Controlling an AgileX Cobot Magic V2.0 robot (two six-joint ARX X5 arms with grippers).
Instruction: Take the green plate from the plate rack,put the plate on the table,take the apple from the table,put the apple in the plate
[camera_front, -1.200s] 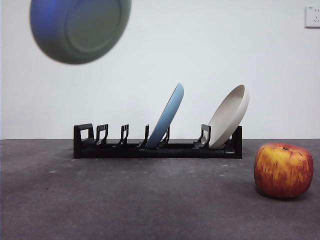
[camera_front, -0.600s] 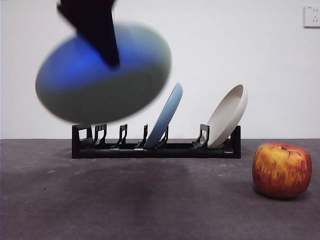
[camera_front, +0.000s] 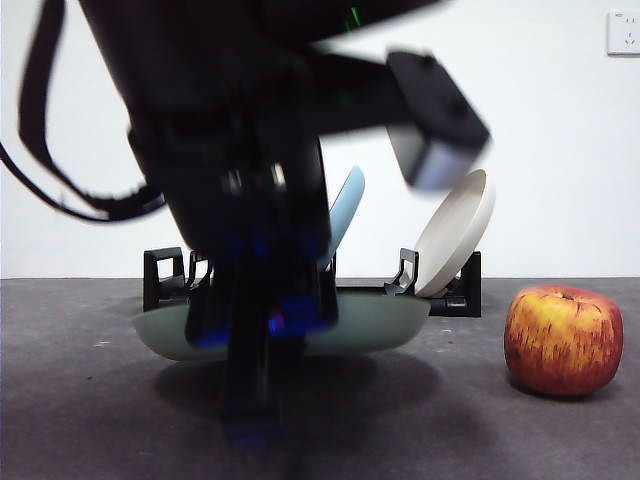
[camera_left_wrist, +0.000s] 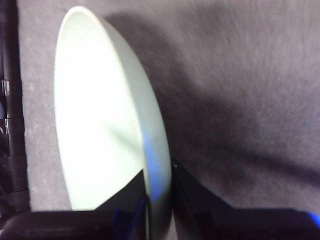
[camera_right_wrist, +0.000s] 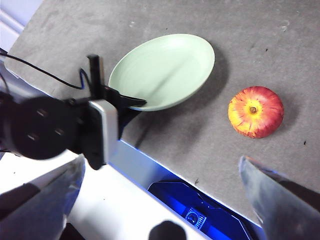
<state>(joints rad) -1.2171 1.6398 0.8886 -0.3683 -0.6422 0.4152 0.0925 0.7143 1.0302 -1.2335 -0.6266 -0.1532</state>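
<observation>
The green plate (camera_front: 385, 322) lies level and low over the table (camera_front: 90, 420), in front of the plate rack (camera_front: 165, 275); whether it touches the table I cannot tell. My left gripper (camera_left_wrist: 159, 200) is shut on the plate's near rim (camera_left_wrist: 100, 110), and its arm fills the front view. The right wrist view shows the same plate (camera_right_wrist: 165, 70) from above, with the left gripper's fingertips (camera_right_wrist: 131, 102) on its rim. The red and yellow apple (camera_front: 563, 340) sits on the table to the plate's right (camera_right_wrist: 255, 111). My right gripper (camera_right_wrist: 160, 200) hangs high above, open and empty.
A light blue plate (camera_front: 347, 205) and a cream-white plate (camera_front: 462, 228) lean in the rack behind the green plate. The rack's edge (camera_left_wrist: 10, 125) runs close beside the plate. A black cable (camera_right_wrist: 45, 72) trails from the left arm.
The green plate came down from the air at upper left, turning from tilted to level just above the table. The left arm came down with it and now fills the front view.
</observation>
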